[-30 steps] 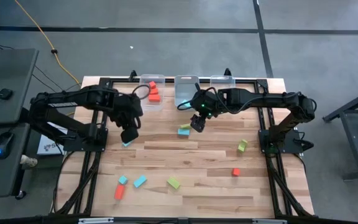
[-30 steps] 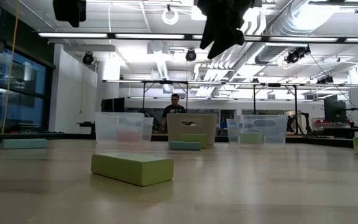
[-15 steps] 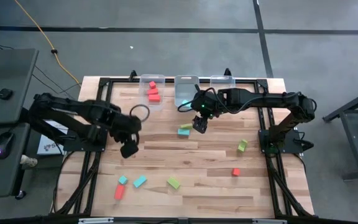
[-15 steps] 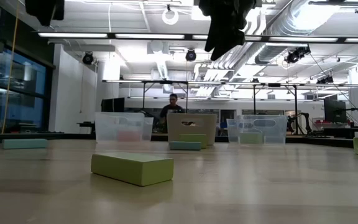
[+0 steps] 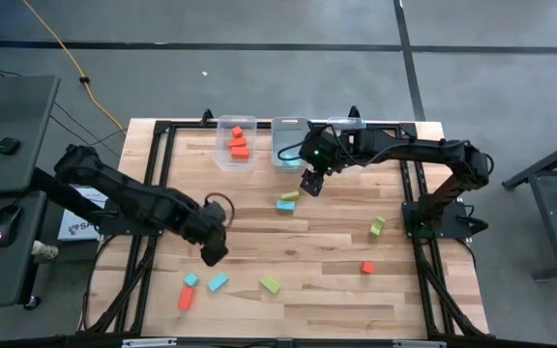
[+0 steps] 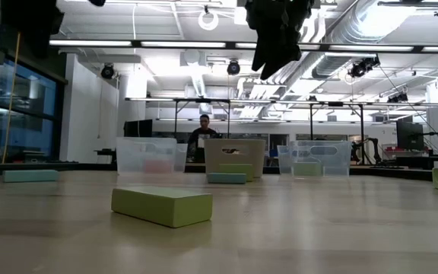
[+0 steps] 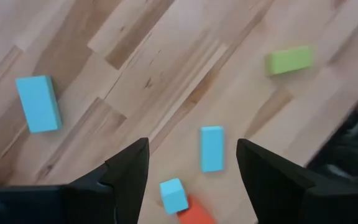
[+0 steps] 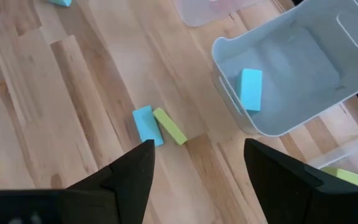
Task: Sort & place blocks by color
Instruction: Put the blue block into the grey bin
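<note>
Left end effector (image 5: 213,253) hangs wide and empty above blue blocks (image 7: 212,148). Right end effector (image 5: 310,184), also wide, hovers beside the middle bin (image 8: 303,68). In the low view both are cut off at the top.

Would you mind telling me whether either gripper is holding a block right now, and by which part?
Neither: the left gripper and the right gripper both have open, empty jaws.

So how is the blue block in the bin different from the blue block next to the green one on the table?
The blue block in the middle bin lies alone inside the clear bin, already sorted; the blue block on the table lies on bare wood, still unsorted. The table one touches a green block at one end; the binned one touches no other block. Both are light blue, lying flat.
</note>
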`<state>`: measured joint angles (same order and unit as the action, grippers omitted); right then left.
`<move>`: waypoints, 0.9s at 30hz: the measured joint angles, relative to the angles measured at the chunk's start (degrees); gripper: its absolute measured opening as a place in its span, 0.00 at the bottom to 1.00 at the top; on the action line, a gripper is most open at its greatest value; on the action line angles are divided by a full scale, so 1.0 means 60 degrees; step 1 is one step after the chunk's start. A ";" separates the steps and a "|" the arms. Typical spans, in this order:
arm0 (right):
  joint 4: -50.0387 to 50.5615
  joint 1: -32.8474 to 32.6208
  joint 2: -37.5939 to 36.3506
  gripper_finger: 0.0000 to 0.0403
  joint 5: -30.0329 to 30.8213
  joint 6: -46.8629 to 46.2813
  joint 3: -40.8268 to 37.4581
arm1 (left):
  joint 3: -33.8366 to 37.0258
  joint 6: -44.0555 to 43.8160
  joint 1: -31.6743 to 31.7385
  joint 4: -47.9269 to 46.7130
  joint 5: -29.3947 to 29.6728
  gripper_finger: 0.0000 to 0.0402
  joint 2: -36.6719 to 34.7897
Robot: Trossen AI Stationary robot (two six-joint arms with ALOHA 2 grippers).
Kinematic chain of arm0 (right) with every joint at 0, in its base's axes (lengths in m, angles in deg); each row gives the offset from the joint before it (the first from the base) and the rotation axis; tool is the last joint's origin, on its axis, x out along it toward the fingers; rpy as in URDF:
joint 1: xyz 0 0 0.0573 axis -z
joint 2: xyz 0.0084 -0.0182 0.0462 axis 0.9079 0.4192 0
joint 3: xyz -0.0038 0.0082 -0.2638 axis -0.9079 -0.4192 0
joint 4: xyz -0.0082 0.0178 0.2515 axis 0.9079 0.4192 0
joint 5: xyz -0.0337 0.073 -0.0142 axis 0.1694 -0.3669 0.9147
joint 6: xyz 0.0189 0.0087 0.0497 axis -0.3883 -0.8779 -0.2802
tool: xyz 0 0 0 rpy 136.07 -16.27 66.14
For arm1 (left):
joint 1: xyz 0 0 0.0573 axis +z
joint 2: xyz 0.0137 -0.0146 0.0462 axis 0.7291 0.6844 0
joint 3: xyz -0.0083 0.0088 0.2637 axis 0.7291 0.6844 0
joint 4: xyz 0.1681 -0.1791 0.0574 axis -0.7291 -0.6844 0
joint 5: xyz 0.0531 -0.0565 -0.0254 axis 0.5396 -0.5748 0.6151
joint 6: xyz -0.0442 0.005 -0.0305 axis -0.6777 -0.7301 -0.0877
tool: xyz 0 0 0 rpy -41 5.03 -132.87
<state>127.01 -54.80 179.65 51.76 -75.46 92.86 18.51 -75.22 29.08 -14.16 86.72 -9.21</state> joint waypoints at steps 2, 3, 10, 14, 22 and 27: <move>-0.0015 0.0131 0.0000 0.59 -0.0010 -0.0006 0.0000 | 0.0011 -0.0045 -0.0205 0.0005 0.0023 0.55 0.0372; -0.0006 0.0194 0.0000 0.59 -0.0012 -0.0004 0.0000 | 0.0007 -0.0118 -0.0275 0.0052 0.0027 0.55 0.0566; 0.0027 0.0483 -0.0004 0.59 -0.0008 0.0017 0.0000 | 0.0007 -0.0514 -0.0657 0.0713 0.0045 0.55 0.1762; 0.0077 0.0597 -0.0004 0.59 -0.0008 0.0168 0.0000 | 0.0004 -0.0674 -0.0801 0.1115 -0.0069 0.55 0.2355; 0.0093 0.0779 -0.0002 0.59 -0.0008 0.0390 0.0000 | 0.0004 -0.1135 -0.1217 0.1634 -0.0723 0.55 0.3438; 0.0093 0.0830 0.0000 0.59 -0.0008 0.0397 0.0000 | 0.0004 -0.1497 -0.1454 0.1739 -0.1106 0.55 0.3928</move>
<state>127.57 -49.82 179.65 51.71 -73.08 92.86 18.53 -84.20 20.36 -3.72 80.08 14.35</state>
